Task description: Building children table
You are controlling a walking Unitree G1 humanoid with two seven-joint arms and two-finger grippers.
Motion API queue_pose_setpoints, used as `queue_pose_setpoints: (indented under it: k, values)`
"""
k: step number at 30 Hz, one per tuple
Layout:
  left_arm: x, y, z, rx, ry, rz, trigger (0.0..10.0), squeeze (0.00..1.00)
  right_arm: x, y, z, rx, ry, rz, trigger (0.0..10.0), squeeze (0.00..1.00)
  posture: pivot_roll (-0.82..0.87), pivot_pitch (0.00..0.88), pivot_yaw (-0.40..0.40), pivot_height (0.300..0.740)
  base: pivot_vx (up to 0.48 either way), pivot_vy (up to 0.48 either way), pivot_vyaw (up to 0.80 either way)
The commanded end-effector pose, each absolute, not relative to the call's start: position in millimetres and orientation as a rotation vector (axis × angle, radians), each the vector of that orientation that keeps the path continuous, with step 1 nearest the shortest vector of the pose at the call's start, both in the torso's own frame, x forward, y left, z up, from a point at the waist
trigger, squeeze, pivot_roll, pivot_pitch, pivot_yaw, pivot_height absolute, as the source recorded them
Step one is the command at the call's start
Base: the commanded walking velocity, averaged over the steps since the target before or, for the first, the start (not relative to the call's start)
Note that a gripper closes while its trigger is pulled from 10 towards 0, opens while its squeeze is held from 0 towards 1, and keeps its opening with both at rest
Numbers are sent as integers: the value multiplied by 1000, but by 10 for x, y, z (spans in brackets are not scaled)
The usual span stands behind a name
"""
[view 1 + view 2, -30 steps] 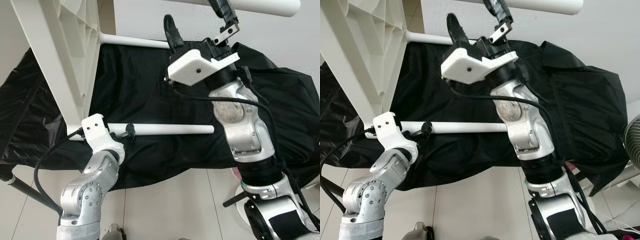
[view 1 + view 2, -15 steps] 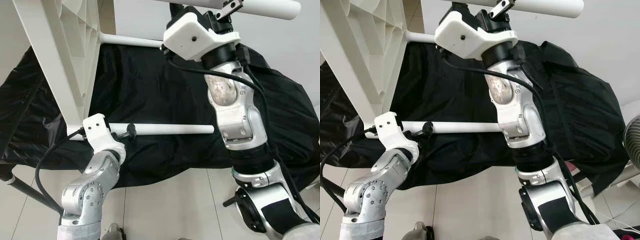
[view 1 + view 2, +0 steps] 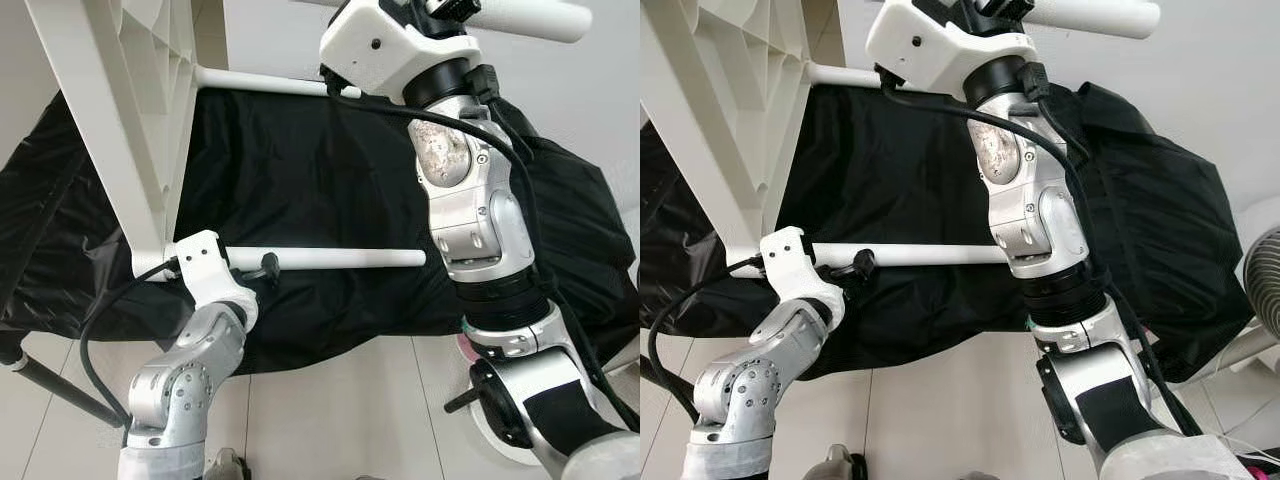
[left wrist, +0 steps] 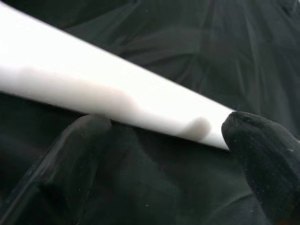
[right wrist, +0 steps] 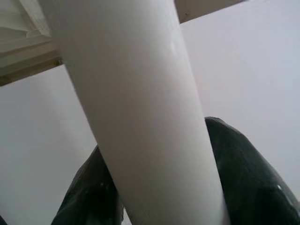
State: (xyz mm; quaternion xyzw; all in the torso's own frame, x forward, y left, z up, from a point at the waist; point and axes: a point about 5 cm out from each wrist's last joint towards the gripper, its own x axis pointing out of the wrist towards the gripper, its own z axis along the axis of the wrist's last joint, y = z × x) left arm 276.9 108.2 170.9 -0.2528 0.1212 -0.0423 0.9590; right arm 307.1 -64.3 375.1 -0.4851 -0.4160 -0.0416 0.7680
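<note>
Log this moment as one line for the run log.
left end effector: open at lower table leg | right end effector: shut on upper table leg | tabletop: on edge, over black sheet
</note>
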Motion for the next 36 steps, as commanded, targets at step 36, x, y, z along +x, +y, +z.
queue_pose_setpoints:
  k: [36]
  values:
    - [3525,593,2265,-607,122,-49,10000,0,3179,-966,4032,-521,-647,-92,0,0,-82,132,-31,740,0,0,0]
